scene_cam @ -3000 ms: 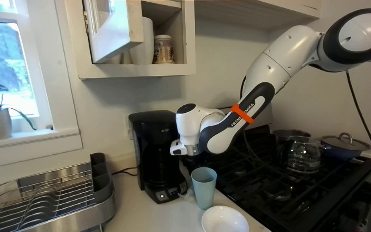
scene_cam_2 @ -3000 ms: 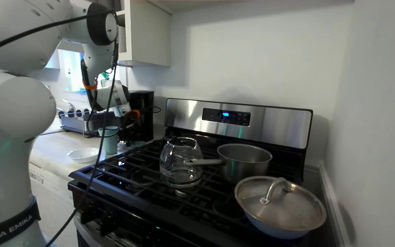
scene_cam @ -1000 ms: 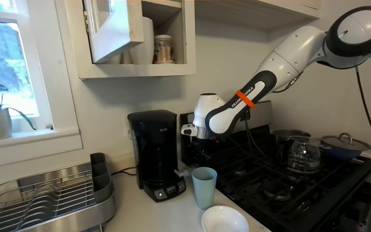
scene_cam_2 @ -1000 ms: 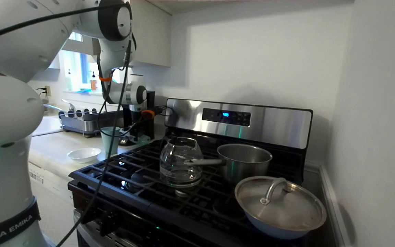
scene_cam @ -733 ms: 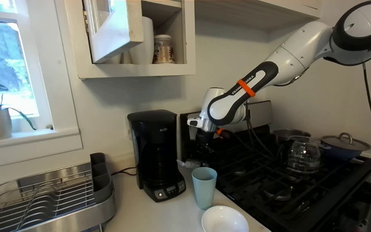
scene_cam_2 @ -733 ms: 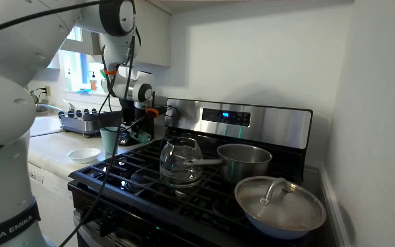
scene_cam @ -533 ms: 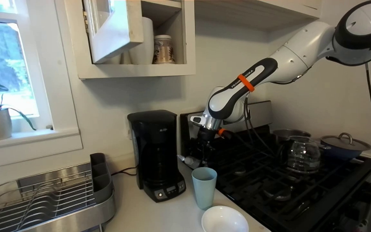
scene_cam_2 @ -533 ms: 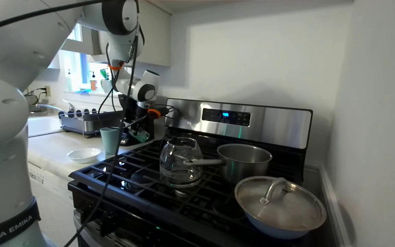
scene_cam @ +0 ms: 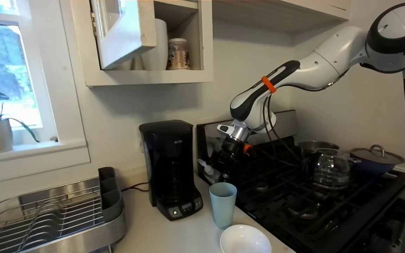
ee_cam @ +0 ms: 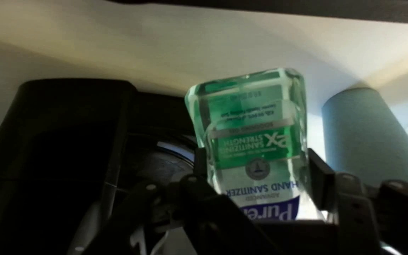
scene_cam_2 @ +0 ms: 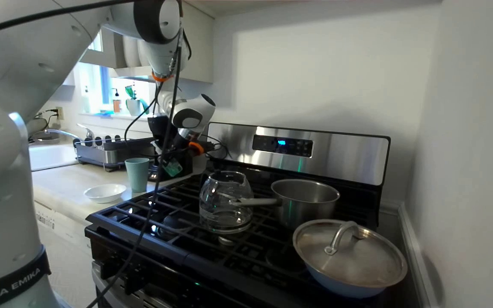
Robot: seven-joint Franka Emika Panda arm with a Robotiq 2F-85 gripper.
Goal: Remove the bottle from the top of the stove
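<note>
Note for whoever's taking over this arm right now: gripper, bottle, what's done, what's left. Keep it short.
Gripper: shut on the bottle, which is tilted.
Where: near where the stove meets the counter, by the coffee maker and light blue cup. I can't tell whether it's fully clear of the stove's edge.
Done: bottle grasped.
Left: bottle not yet released; probably move it well over the counter, set it down and let go.

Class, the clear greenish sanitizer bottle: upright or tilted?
Tilted: in an exterior view the bottle slants, its narrow, pale top pointing up-left, not straight up.
</note>
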